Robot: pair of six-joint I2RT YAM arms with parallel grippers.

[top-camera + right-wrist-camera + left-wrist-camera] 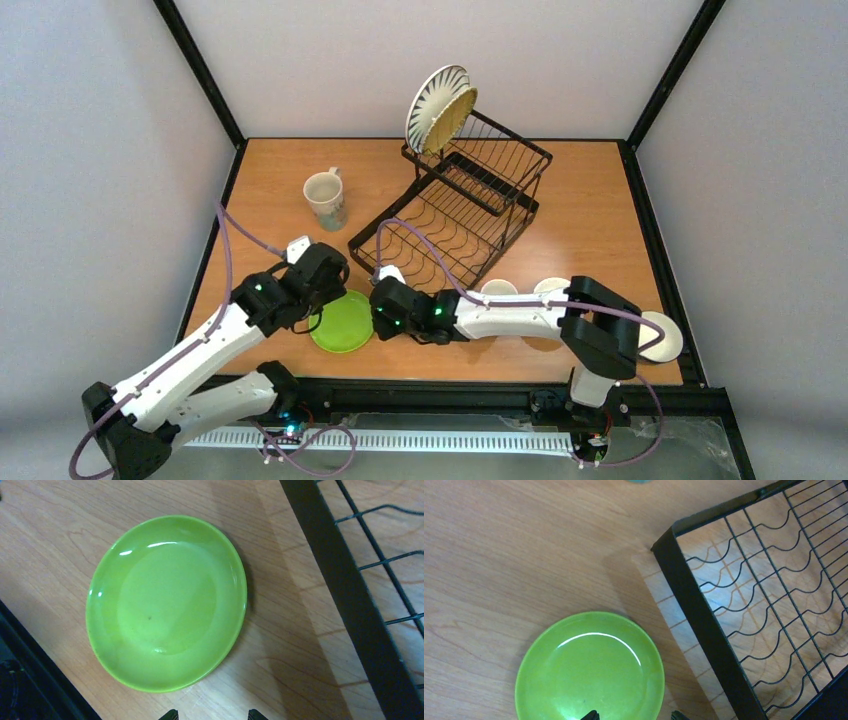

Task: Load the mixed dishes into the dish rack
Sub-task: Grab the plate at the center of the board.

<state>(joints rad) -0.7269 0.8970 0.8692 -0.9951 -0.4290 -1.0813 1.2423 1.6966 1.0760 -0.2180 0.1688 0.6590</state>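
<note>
The right arm (510,315) half-covers two pale dishes (498,288) — wrist views crop the dish rack (704,630).

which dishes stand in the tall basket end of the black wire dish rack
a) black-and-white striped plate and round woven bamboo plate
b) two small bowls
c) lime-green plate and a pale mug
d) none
A: the black-and-white radially striped plate and the round woven bamboo plate stand on edge in the black wire dish rack, while the lime-green plate lies flat on the table.
</note>
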